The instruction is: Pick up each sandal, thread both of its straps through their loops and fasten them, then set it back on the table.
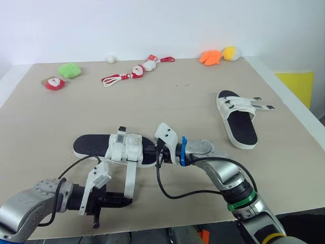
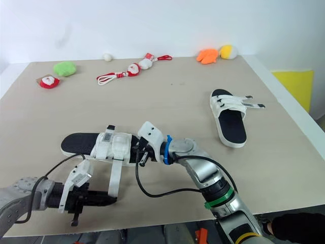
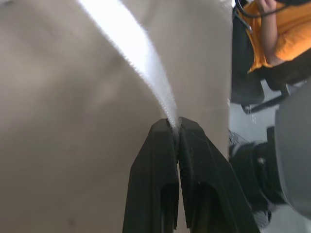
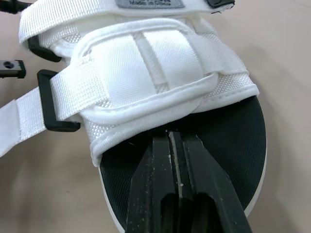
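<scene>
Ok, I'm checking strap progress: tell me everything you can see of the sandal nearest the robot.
The near sandal lies on the table, lengthwise across the robot's front: black footbed, white sole rim, white woven upper with black loops. One strap runs through a loop and out toward the left gripper, shut on its end. The right gripper, shut, touches the footbed at the upper's edge.

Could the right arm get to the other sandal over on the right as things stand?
Probably yes: only bare table lies between the right gripper and the far sandal, though that gripper now rests on the near sandal.
</scene>
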Motion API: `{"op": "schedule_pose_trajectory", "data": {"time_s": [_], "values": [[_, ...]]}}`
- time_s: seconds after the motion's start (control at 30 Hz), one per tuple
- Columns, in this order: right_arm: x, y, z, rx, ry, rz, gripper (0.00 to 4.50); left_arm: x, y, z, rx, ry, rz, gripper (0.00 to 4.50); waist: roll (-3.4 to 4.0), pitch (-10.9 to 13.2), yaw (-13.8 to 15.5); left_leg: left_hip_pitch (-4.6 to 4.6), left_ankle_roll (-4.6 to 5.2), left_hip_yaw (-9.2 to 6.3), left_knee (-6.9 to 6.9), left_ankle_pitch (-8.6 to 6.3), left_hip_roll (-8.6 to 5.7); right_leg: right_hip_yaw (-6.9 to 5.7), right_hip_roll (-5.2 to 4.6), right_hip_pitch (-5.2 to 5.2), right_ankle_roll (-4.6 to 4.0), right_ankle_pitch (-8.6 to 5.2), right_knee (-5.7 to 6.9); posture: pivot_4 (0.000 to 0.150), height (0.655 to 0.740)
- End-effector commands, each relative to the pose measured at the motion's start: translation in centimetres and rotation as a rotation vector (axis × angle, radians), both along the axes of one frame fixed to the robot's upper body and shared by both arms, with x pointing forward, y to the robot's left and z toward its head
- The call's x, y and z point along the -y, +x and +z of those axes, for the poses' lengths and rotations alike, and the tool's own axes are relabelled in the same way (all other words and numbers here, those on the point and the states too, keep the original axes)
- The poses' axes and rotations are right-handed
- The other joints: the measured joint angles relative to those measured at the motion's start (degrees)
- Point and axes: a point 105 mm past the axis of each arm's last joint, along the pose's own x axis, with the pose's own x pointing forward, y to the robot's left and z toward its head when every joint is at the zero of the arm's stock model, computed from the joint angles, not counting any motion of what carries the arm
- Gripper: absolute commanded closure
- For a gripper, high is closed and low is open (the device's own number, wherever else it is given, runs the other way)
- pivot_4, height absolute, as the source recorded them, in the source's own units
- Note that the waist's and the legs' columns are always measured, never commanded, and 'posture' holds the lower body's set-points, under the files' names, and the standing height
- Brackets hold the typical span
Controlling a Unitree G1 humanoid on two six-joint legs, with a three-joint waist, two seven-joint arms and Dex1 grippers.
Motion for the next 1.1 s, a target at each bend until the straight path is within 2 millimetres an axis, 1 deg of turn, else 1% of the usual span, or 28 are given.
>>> {"op": "schedule_pose_trajectory", "data": {"time_s": [0.03,0.2,0.3,0.4,0.47,0.5,0.53,0.6,0.7,0.77,0.8,0.9,0.93,1.0,1.07,1.1], "values": [[-0.2,-0.5,-0.7,-0.021,-0.017,0.011,4.50,0.5,-1.5,0.4,-0.002,0.002,-0.068,4.46,0.00,0.00,-0.01,0.00,-0.01,0.00,0.00,0.00,0.00,0.00,0.00,0.00,0.00,0.00,0.00,0.150,0.7400],[-0.4,-0.7,-0.7,-0.024,-0.015,0.020,4.50,0.2,-1.1,0.4,0.033,0.027,-0.042,4.46,0.00,0.00,-0.02,0.02,-0.02,0.00,-0.02,-0.02,0.01,-0.01,0.01,-0.01,-0.04,-0.02,0.00,0.150,0.7400],[-0.4,-0.7,-0.7,-0.024,-0.015,0.022,4.50,0.0,-0.6,0.9,0.057,0.034,-0.027,3.44,0.00,0.00,-0.02,0.02,-0.03,0.01,-0.02,-0.02,0.01,-0.01,0.01,-0.01,-0.04,-0.02,0.00,0.150,0.7400],[-0.4,-0.7,-0.8,-0.025,-0.016,0.023,4.50,-0.2,-0.1,1.9,0.122,0.030,-0.010,1.98,0.00,0.00,-0.02,0.02,-0.03,0.00,-0.01,-0.02,0.01,-0.01,0.01,-0.01,-0.04,-0.02,0.00,0.150,0.7400],[-0.4,-0.8,-0.9,-0.027,-0.018,0.025,4.50,-0.4,-0.2,2.6,0.167,0.034,-0.007,0.94,0.00,0.00,-0.03,0.02,-0.03,0.01,-0.01,-0.02,0.01,-0.01,0.01,-0.01,-0.04,-0.02,0.00,0.150,0.7400],[-0.3,-0.8,-0.9,-0.028,-0.019,0.026,4.50,-0.6,-0.3,3.1,0.199,0.032,0.004,0.55,0.00,0.00,-0.06,0.02,-0.03,0.01,-0.01,-0.02,0.02,-0.01,0.01,-0.02,-0.04,-0.02,0.00,0.150,0.7400],[-0.3,-0.8,-0.9,-0.028,-0.020,0.027,4.50,-0.7,-0.3,3.5,0.220,0.031,0.013,0.04,0.00,0.00,-0.07,0.02,-0.03,0.01,-0.01,-0.02,0.02,-0.01,0.01,-0.01,-0.04,-0.02,0.00,0.150,0.7400],[-0.3,-0.7,-1.0,-0.028,-0.021,0.026,4.50,-1.1,-0.6,4.3,0.248,0.025,0.033,0.04,0.00,0.00,-0.06,0.02,-0.05,0.03,-0.02,-0.04,0.03,0.00,0.01,-0.02,-0.08,-0.05,0.00,0.150,0.7400],[-0.4,-0.6,-0.9,-0.026,-0.019,0.028,4.50,-2.9,-0.4,5.1,0.367,0.093,0.068,0.04,0.01,0.00,-0.08,0.02,-0.06,0.03,-0.02,-0.04,0.05,0.00,0.01,-0.04,-0.09,-0.05,0.00,0.150,0.7400],[-0.5,-0.7,-1.0,-0.028,-0.018,0.035,4.50,-4.0,-0.3,4.6,0.463,0.191,0.041,0.04,0.00,0.00,-0.08,0.04,-0.06,0.03,-0.02,-0.04,0.05,-0.02,0.01,-0.04,-0.09,-0.05,0.00,0.150,0.7400],[-0.6,-0.7,-1.1,-0.030,-0.017,0.038,4.50,-4.2,-0.2,4.6,0.525,0.220,0.018,0.04,0.00,0.00,-0.07,0.04,-0.06,0.04,-0.01,-0.04,0.05,-0.02,0.01,-0.04,-0.10,-0.05,0.00,0.150,0.7400],[-0.7,-0.9,-1.2,-0.033,-0.019,0.051,4.50,-4.7,0.7,5.1,0.797,0.246,-0.021,0.04,0.01,0.00,-0.06,0.06,-0.07,0.11,-0.01,-0.04,0.03,0.01,-0.03,-0.03,-0.13,-0.03,0.00,0.150,0.7400],[-0.7,-0.8,-1.2,-0.032,-0.020,0.053,4.50,-5.0,1.1,5.2,0.919,0.272,-0.048,0.04,0.01,0.00,-0.06,0.09,-0.07,0.16,-0.01,-0.04,0.04,0.04,-0.04,-0.03,-0.15,-0.02,-0.01,0.150,0.7400],[-0.7,-0.7,-1.2,-0.030,-0.024,0.056,4.50,-5.3,1.3,5.0,1.141,0.322,-0.145,0.04,-0.03,-0.02,-0.02,0.11,-0.07,0.19,-0.02,-0.04,0.04,0.06,-0.03,-0.03,-0.17,-0.01,-0.01,0.150,0.7400],[-0.7,-0.6,-1.1,-0.028,-0.025,0.058,4.50,-5.0,1.3,4.9,1.376,0.341,-0.259,0.04,0.00,-0.03,0.03,0.11,-0.07,0.20,-0.02,-0.04,0.06,0.06,-0.03,-0.04,-0.19,0.00,-0.01,0.150,0.7400],[-0.7,-0.6,-1.1,-0.026,-0.025,0.058,4.50,-4.9,1.1,4.5,1.448,0.342,-0.311,0.04,-0.02,-0.04,0.02,0.11,-0.07,0.24,-0.02,-0.04,0.06,0.08,-0.04,-0.05,-0.20,0.01,-0.01,0.150,0.7400]]}}
